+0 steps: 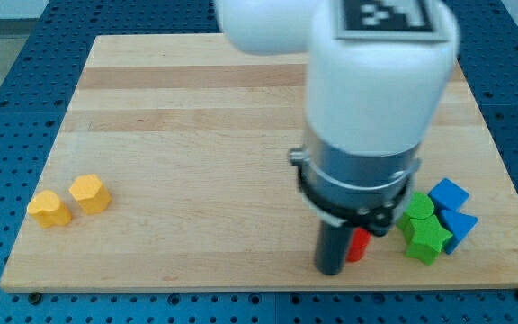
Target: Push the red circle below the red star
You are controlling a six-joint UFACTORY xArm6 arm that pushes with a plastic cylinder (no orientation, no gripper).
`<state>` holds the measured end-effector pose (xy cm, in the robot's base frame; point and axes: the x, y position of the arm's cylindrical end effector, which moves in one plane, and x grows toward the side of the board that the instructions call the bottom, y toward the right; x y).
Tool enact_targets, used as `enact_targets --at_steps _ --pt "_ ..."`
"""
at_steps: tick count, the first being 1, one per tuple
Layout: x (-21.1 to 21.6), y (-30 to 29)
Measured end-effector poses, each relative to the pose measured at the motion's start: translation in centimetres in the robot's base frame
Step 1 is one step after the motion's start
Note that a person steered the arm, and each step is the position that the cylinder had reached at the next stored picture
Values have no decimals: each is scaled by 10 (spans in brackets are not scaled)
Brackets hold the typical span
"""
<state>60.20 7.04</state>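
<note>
My tip [333, 268] sits near the board's bottom edge, touching a red block [359, 244] at its right, prob. the circle; mostly hidden. No jaws: nothing held. Red star not visible, so confirm pos. before pushing. Obstacles: green blocks [423, 230], blue blocks [451, 209] just right. Yellow blocks [68, 202] well left.

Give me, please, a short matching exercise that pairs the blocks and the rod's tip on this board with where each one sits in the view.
Things:
1. yellow blocks
2. green blocks
3. blue blocks
4. my tip

Places:
A. farthest to the view's right, beside the green ones
B. near the board's bottom edge, just left of a red block
C. a pair alone at the view's left
D. between the red block and the blue ones

Pairs: 1-C, 2-D, 3-A, 4-B
</note>
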Motion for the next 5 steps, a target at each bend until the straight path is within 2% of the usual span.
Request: enact_targets --at_steps 1,2,3,4,5 --pt "-6 30" --pt "6 20" --pt "12 -27" --pt "-8 -68" --pt "-54 -91"
